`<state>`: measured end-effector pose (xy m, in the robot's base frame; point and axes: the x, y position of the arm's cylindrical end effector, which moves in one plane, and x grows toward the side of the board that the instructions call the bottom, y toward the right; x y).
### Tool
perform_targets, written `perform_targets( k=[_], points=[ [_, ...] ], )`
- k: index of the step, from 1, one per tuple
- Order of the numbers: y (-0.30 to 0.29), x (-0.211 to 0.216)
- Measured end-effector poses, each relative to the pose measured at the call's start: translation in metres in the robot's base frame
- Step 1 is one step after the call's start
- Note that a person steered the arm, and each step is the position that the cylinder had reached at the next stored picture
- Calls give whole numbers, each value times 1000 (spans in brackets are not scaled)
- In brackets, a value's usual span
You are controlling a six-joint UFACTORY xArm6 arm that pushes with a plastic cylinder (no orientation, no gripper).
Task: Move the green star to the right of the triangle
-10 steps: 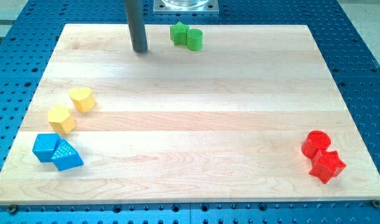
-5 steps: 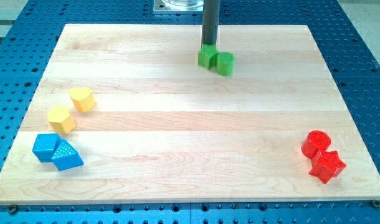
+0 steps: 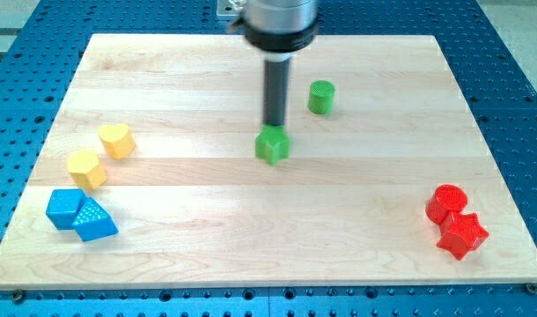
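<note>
The green star (image 3: 272,146) lies near the board's middle, slightly above centre. My tip (image 3: 274,127) touches its top edge, just above it in the view. The blue triangle (image 3: 94,220) sits at the lower left, touching a blue cube (image 3: 63,208) on its left. The star is far to the right of and above the triangle.
A green cylinder (image 3: 320,97) stands up and right of the star. A yellow heart (image 3: 116,140) and a yellow hexagon (image 3: 85,168) lie at the left. A red cylinder (image 3: 447,203) and a red star (image 3: 462,234) sit at the lower right. The wooden board (image 3: 268,264) rests on a blue perforated table.
My tip moved right, then down, pushing the green star down the board. The green cylinder slid with it at first and then was left behind at the upper right.
</note>
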<state>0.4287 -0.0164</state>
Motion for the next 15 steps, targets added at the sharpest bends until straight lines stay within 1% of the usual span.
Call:
perform_targets(
  k=[1,2,3,4,5,6,7,8,9,10,11,12,13,14,15],
  points=[
    [-3,6],
    [10,-2],
    [-2,51],
    [-9,62],
    [39,57],
    [20,87],
    [-40,102],
    [-101,104],
    [-37,137],
    [-59,165],
    [-54,189],
    [-59,190],
    [-109,190],
    [-139,190],
    [-135,166]
  ],
)
